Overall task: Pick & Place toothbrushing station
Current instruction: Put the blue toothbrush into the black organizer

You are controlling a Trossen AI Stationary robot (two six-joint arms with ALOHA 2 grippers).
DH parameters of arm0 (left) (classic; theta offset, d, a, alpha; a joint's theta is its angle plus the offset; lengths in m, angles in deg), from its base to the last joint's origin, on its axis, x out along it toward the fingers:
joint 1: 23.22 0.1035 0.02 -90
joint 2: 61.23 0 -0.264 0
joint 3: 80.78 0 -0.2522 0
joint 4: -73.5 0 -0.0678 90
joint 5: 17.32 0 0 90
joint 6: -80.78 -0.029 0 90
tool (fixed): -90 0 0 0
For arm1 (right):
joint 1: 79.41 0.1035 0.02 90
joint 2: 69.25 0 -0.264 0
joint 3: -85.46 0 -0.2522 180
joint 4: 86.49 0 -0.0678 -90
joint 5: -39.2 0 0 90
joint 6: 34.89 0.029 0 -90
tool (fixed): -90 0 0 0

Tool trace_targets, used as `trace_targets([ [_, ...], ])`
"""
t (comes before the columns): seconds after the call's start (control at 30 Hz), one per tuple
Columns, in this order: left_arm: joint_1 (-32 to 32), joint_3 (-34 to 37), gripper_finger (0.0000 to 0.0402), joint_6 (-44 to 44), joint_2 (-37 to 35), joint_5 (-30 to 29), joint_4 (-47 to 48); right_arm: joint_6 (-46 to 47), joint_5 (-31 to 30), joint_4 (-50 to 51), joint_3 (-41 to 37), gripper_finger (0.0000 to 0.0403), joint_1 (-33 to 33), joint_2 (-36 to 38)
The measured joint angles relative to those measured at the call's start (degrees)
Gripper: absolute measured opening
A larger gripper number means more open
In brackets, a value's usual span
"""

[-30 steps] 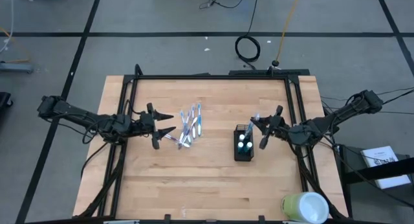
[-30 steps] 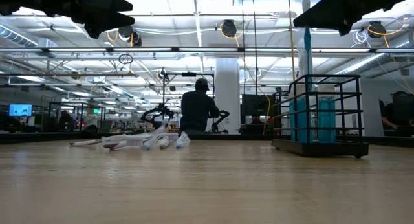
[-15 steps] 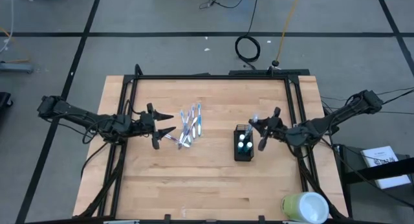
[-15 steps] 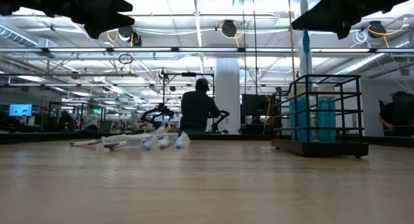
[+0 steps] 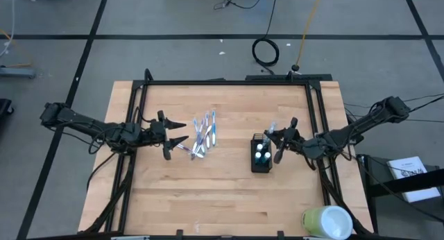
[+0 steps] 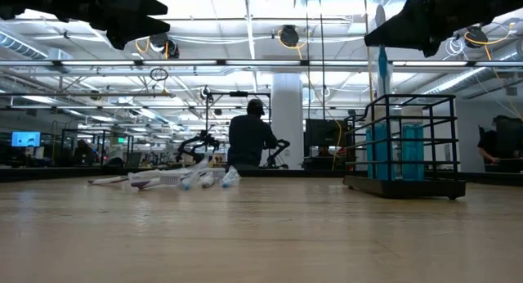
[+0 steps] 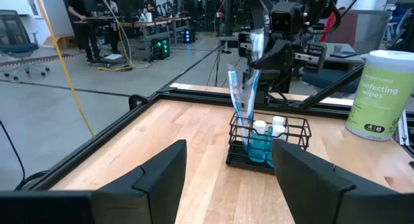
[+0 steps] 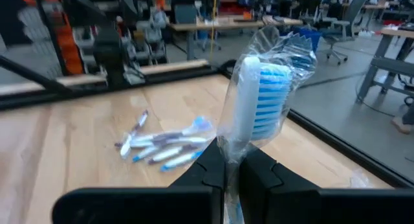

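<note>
The left gripper (image 5: 175, 134) is hanging over the left side of the wooden table (image 5: 222, 191) with its fingers spread apart, holding nothing. Just beside it, a loose pile of slim blue-and-white toothbrushes in clear wrap (image 5: 203, 134) is lying flat on the wood. Farther right, the small black wire holder (image 5: 261, 157) is standing upright with blue white-capped tubes (image 7: 261, 139) inside. The right gripper (image 5: 277, 138) is hovering just above it, pinching one wrapped blue toothbrush (image 8: 262, 107) tightly. The toothbrush is pointing down, and its lower end seems to be reaching into the holder. A big yellow-green wipes can (image 5: 326, 222) is sitting at the table's near right corner.
</note>
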Motion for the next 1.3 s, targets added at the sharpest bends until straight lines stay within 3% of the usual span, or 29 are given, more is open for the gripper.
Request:
trace_targets([
  [0.27, 0.0, -0.02, 0.0234, 0.13, 0.0, -0.02, 0.04, -4.12, 0.04, -14.82, -5.85, 0.0011, 0.0, 0.04],
  [1.3, 0.02, -0.04, 0.0234, 0.33, 0.02, -0.04, 0.02, 4.4, 0.21, -14.93, -11.4, 0.0011, 0.0, 0.06],
])
